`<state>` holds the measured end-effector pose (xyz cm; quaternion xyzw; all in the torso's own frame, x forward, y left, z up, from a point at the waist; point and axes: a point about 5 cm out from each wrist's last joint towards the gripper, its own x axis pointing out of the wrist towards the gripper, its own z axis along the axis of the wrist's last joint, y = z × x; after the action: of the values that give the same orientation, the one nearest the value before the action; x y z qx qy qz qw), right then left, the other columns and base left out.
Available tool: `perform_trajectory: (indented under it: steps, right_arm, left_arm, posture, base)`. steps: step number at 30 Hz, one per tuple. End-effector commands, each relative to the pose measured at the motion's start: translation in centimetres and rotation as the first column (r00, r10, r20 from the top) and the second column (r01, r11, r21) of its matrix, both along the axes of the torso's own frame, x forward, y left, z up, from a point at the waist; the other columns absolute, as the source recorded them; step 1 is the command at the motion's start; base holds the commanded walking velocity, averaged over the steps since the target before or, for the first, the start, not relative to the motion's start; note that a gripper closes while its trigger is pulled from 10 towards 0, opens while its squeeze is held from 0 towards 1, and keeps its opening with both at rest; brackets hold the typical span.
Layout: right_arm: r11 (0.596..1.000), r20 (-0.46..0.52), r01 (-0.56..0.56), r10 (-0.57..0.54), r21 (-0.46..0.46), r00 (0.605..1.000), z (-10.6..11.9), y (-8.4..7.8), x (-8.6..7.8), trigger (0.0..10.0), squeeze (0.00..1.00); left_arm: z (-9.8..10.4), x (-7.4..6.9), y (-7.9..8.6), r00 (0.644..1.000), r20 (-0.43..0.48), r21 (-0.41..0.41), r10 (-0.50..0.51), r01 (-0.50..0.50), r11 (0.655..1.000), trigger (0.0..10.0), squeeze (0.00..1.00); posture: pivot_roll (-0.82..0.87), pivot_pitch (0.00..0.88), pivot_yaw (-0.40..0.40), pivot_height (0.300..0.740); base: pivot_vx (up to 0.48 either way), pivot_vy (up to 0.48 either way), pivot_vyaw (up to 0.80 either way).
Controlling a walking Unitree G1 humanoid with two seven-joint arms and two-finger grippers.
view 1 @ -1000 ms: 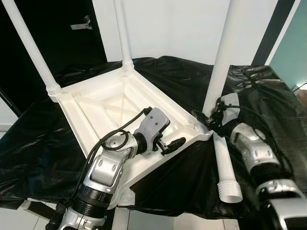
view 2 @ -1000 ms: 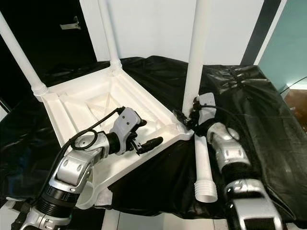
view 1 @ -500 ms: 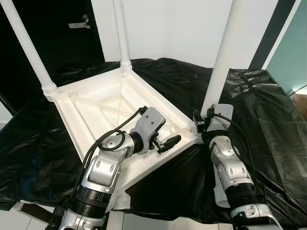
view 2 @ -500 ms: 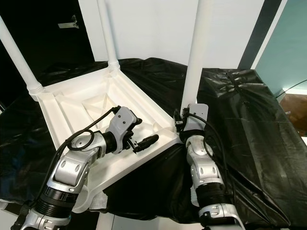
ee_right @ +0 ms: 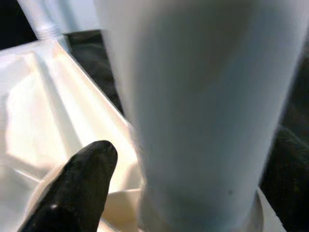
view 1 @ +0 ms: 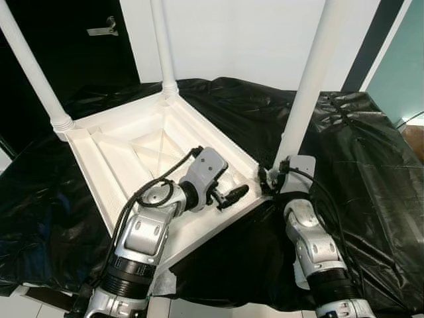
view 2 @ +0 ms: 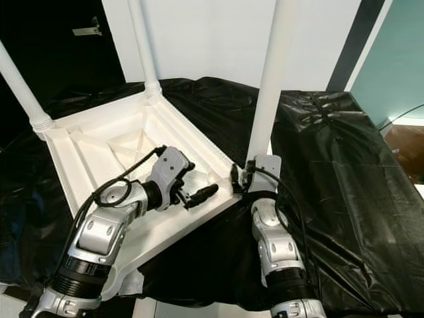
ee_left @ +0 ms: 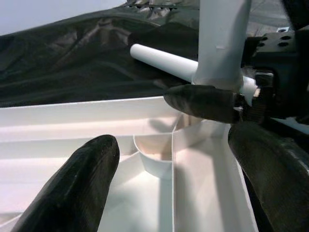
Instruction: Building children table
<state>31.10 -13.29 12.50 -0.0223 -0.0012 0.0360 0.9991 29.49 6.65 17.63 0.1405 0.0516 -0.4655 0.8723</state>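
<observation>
While earlier slightly higher, moved down to the standing leg (view 1: 308, 93) base: right gripper (view 1: 270, 180), fingers (ee_right: 79, 183) flanking it, grip uncertain. Left gripper (view 1: 233, 195) stayed over tabletop (view 1: 126, 159), fingers released.

A crinkled black plastic sheet (view 1: 371, 165) drapes the whole worktop and catches glossy highlights. Behind it stands a plain white wall (view 1: 252, 40). At the far left is a dark door with a metal lever handle (view 1: 106, 26). A black vertical strip (view 1: 366, 46) borders a teal wall (view 1: 404, 73) on the right. Pale floor (view 1: 20, 306) shows below the sheet's near edge.
</observation>
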Motion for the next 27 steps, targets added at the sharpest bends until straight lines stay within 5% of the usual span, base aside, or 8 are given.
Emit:
perform_trajectory:
  steps: [1, 6, 7, 8, 15, 27]
  right_arm:
    - [0.998, 0.017, -0.062, 0.062, -0.009, 0.998, 0.3, -0.4, -0.4, 10.0, 1.0]
    - [0.992, 0.031, -0.126, 0.126, -0.021, 0.992, 0.6, -2.4, -0.6, 10.0, 1.0]
    - [0.976, 0.037, -0.213, 0.215, -0.051, 0.976, 0.8, -3.3, -0.8, 10.0, 0.1]
    - [0.961, 0.027, -0.268, 0.27, -0.059, 0.962, 0.7, -3.6, -0.9, 10.0, 0.0]
    - [0.939, 0.017, -0.332, 0.334, -0.087, 0.942, 1.2, -5.4, 0.0, 10.0, 0.0]
    - [0.746, -0.113, -0.633, 0.624, -0.206, 0.773, 3.0, -5.0, 2.2, 10.0, 0.0]
  left_arm:
    - [0.2, 0.6, 0.5, 0.987, 0.058, -0.002, 0.152, -0.152, 0.988, 10.0, 0.0]
    - [0.4, 0.4, 0.5, 0.988, 0.067, 0.001, 0.14, -0.14, 0.99, 10.0, 0.0]
    - [0.4, 0.3, 0.5, 0.99, 0.071, 0.003, 0.125, -0.125, 0.992, 10.0, 0.0]
    - [0.4, 0.3, 0.4, 0.991, 0.073, 0.005, 0.116, -0.117, 0.993, 10.0, 0.0]
    - [0.4, 0.2, 0.3, 0.993, 0.073, 0.012, 0.095, -0.096, 0.995, 10.0, 0.0]
    - [0.5, 0.3, -0.3, 0.994, 0.086, 0.015, 0.066, -0.068, 0.998, 10.0, 0.0]
  posture:
    - [-0.03, 0.004, -0.007, 0.74]
    - [-0.03, 0.004, -0.007, 0.74]
    - [-0.04, 0.003, -0.003, 0.74]
    - [-0.04, 0.003, -0.004, 0.74]
    - [-0.04, 0.0, 0.0, 0.74]
    - [-0.03, 0.0, 0.003, 0.74]
  base:
    - [0.0, 0.0, 0.0]
    - [0.0, 0.0, 0.0]
    - [0.0, 0.0, 0.0]
    - [0.0, 0.0, 0.0]
    - [0.0, 0.0, 0.0]
    - [0.0, 0.0, 0.0]
